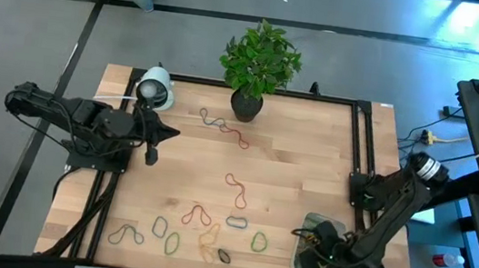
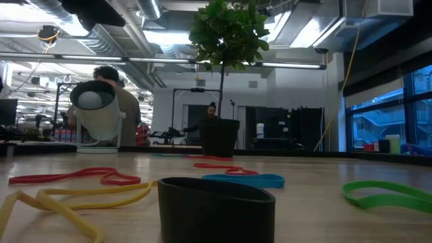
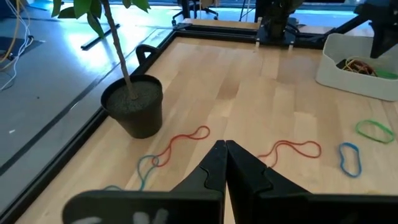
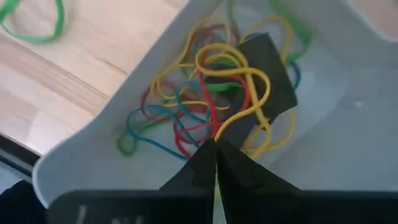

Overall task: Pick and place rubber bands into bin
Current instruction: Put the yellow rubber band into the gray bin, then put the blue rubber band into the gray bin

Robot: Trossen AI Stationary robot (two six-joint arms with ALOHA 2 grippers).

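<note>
Several rubber bands (image 1: 209, 231) lie loose on the wooden table: a green one (image 1: 259, 242), a blue one (image 1: 236, 221), and long red ones (image 1: 235, 187). The pale bin (image 1: 305, 256) stands at the near right edge and holds a tangle of coloured bands (image 4: 199, 106) and a wide black one (image 4: 267, 68). My right gripper (image 4: 215, 144) hangs over the bin, pointing down, shut on a yellow band (image 4: 258, 93). My left gripper (image 1: 153, 154) is shut on nothing and hovers above the table's far left part. My right gripper pinches the yellow band at one end of its loop (image 4: 219, 132) between its two fingertips, from above. The loop hangs slack below the fingers and lies on the pile inside the bin.
A potted plant (image 1: 246, 105) stands at the far edge. A white cylinder on a stand (image 1: 155, 89) is at the far left. In the low view a wide black band (image 2: 216, 209) stands close to the camera, and people show in the room behind.
</note>
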